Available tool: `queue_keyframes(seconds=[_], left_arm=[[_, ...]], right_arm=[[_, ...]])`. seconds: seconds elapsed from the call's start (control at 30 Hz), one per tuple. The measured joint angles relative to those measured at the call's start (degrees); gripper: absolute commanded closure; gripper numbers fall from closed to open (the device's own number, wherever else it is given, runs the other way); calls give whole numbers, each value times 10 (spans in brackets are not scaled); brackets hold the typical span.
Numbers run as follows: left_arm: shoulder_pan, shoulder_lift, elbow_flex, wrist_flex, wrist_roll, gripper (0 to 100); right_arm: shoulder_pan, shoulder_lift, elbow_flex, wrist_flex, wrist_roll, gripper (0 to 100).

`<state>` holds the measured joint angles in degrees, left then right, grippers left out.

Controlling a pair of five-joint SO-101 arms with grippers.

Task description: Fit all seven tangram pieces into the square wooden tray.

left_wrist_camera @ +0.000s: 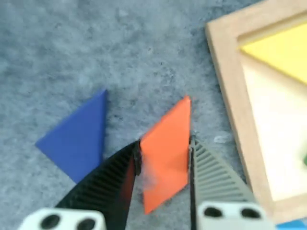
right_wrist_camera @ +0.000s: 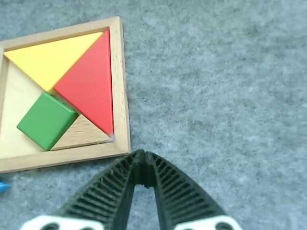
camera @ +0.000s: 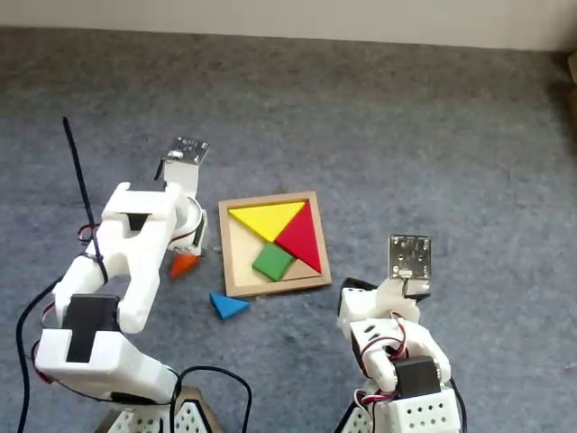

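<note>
Left gripper (left_wrist_camera: 164,143) is clamped on the orange parallelogram (left_wrist_camera: 167,120), just beside the square wooden tray (left_wrist_camera: 230,96); right gripper (right_wrist_camera: 143,157) has its fingers together near a tray corner; inside the tray lie the yellow triangle (right_wrist_camera: 53,57), red triangle (right_wrist_camera: 91,86), green square (right_wrist_camera: 45,120) and small plain wooden triangle (right_wrist_camera: 81,135); a blue triangle (left_wrist_camera: 79,139) lies near the orange piece.

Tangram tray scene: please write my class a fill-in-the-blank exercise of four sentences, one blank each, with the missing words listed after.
1. The left claw grips the parallelogram, whose colour is ___.
2. Inside the tray, the square piece is coloured ___.
3. The blue triangle lies ___ the tray.
4. The right claw is shut and holds ___.

Missing words: orange; green; outside; nothing.
</note>
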<state>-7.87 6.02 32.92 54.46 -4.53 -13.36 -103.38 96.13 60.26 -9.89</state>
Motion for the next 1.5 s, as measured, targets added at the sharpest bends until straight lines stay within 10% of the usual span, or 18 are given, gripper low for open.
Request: queue_keyframes(seconds=[1.33, 1.5], left_arm=[[236, -164, -13, 62, 63, 932], [253, -164, -13, 62, 63, 790]], right_arm=[[0, 0, 0, 0, 0, 995], [0, 0, 0, 0, 0, 995]])
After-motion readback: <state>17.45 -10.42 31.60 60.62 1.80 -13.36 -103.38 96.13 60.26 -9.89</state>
